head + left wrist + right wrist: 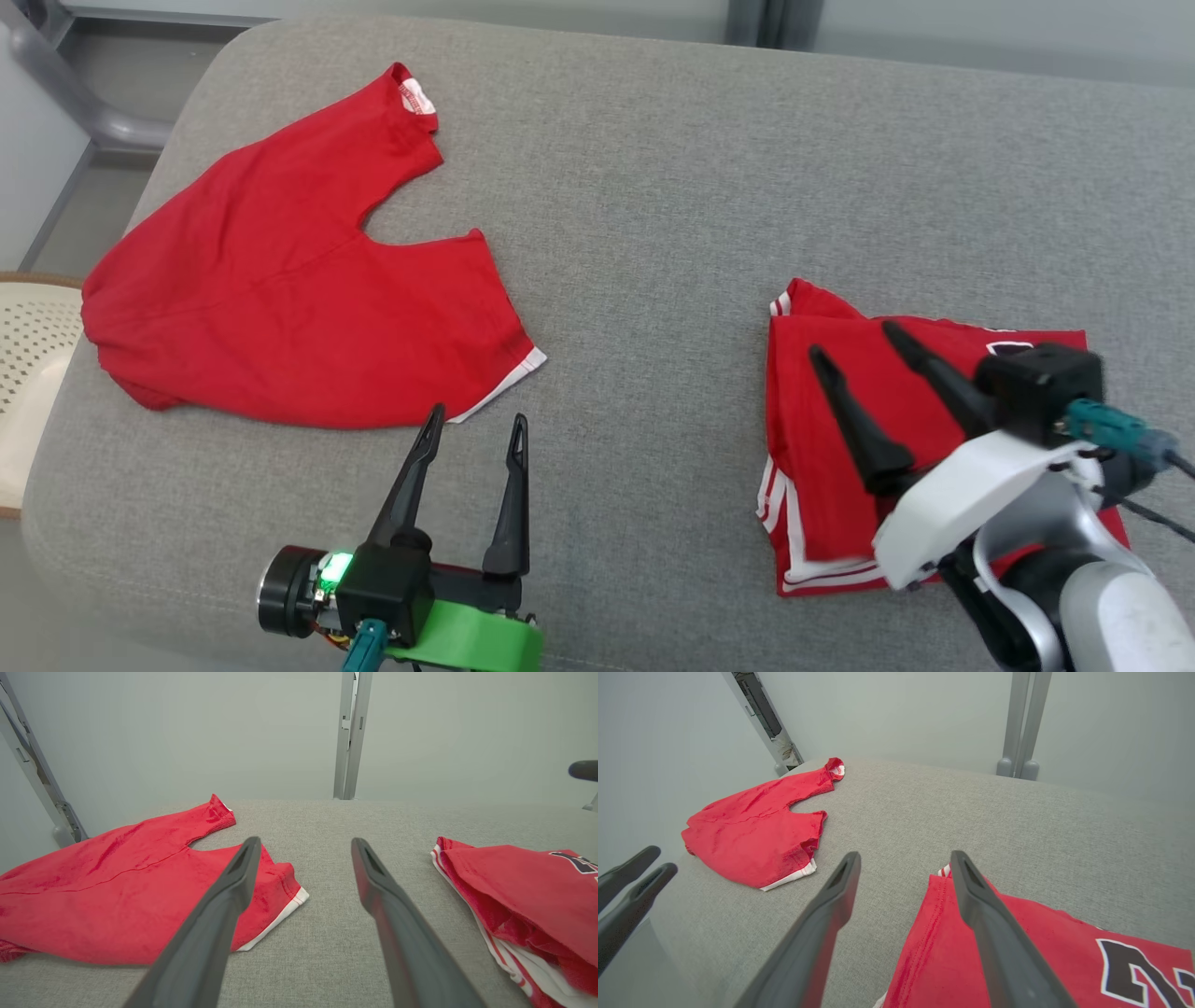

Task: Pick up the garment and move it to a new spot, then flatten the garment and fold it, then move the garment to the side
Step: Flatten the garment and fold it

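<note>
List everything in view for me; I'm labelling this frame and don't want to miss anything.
unfolded garment: one, red with white trim, spread on the cushion's left part
folded garment: one, red with white stripes and dark lettering, on the cushion's right part
cushion: one, grey fabric, under both garments
woven seat: one, cream, partly visible beside the cushion's left edge
metal posts: at least two, grey, behind the cushion
left gripper: one, dark fingers, open, at the near edge, pointing at the unfolded garment's hem
right gripper: one, dark fingers, open, over the folded garment, holding nothing
</note>
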Controlling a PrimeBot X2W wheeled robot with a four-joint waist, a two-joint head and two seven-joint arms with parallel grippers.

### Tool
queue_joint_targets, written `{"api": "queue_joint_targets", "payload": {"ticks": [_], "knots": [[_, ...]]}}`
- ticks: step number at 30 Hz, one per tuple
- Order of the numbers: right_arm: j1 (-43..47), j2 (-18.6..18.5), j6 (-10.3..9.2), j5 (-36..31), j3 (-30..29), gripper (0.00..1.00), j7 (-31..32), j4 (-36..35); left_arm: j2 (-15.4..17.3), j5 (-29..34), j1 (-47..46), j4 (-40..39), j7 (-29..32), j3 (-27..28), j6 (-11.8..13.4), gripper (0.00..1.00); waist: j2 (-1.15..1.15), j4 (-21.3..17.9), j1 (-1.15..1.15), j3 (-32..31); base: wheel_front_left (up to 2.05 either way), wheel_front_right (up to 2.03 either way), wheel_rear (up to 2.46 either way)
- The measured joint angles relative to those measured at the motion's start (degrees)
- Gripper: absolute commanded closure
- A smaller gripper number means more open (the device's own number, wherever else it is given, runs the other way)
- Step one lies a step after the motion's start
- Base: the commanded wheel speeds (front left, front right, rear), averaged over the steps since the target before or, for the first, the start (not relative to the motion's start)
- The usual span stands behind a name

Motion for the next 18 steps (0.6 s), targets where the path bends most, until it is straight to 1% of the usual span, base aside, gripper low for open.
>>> {"api": "queue_joint_targets", "payload": {"ticks": [2, 6, 7, 8, 10, 12, 13, 15, 18], "knots": [[-0.2, 0.0, 0.0, 0.5, -1.4, 0.0, -1.2, -0.3, 0.0, 0.0, 0.0, 0.0, 0.0, 0.0, 0.0, 0.0, 0.0, -0.4, 0.0, -0.2, 0.0, 0.0, 0.0], [-0.9, -2.5, -0.01, 2.4, -4.2, 0.0, -6.0, 0.5, 0.0, -0.1, 0.1, -0.1, 0.0, 0.6, 0.2, 0.0, 0.0, -1.6, 0.0, -0.7, 0.0, 0.0, 0.0], [-1.0, -3.5, -0.01, 2.8, -5.0, 0.0, -8.2, 1.1, 0.0, -0.1, 0.1, -0.2, 0.0, 1.0, 0.2, 0.0, 0.0, -2.1, 0.0, -0.8, 0.0, 0.0, 0.0], [-1.2, -3.7, 0.0, 3.4, -6.5, 0.0, -10.6, 2.1, 0.0, -0.3, 0.1, -0.3, 0.0, 1.3, 0.3, 0.0, 0.0, -2.5, 0.0, -0.9, 0.0, 0.0, 0.0], [-1.3, -5.2, -0.02, 3.6, -6.9, 0.0, -15.5, 4.3, 0.0, -0.7, 0.1, -0.6, 0.0, 2.1, 0.6, 0.0, 0.0, -3.4, 0.0, -1.1, 0.0, 0.0, 0.0], [-1.4, -5.7, -0.02, 4.1, -8.2, 0.0, -21.4, 8.1, 0.0, -1.4, 0.2, -0.8, 0.0, 3.0, 0.8, 0.0, 0.0, -4.6, 0.0, -1.4, 0.0, 0.0, 0.0], [-1.3, -6.5, -0.02, 4.0, -7.9, 0.0, -24.0, 9.7, 0.0, -1.6, 0.2, -0.8, 0.0, 3.4, 0.8, 0.0, 0.0, -5.0, 0.0, -1.4, 0.0, 0.0, 0.0], [-1.3, -7.1, -0.03, 4.0, -8.2, 0.0, -30.6, 14.0, 0.0, -2.0, 0.3, -0.8, 0.0, 3.9, 0.8, 0.0, 0.0, -6.2, 0.0, -1.7, 0.0, 0.0, 0.0], [-0.9, -7.8, 0.0, 3.1, -8.1, 0.0, -37.9, 20.4, 0.0, -2.4, 0.8, -0.7, 0.0, 4.7, 0.6, 0.0, 0.0, -7.8, 0.0, -2.4, 0.0, 0.0, 0.0]]}}
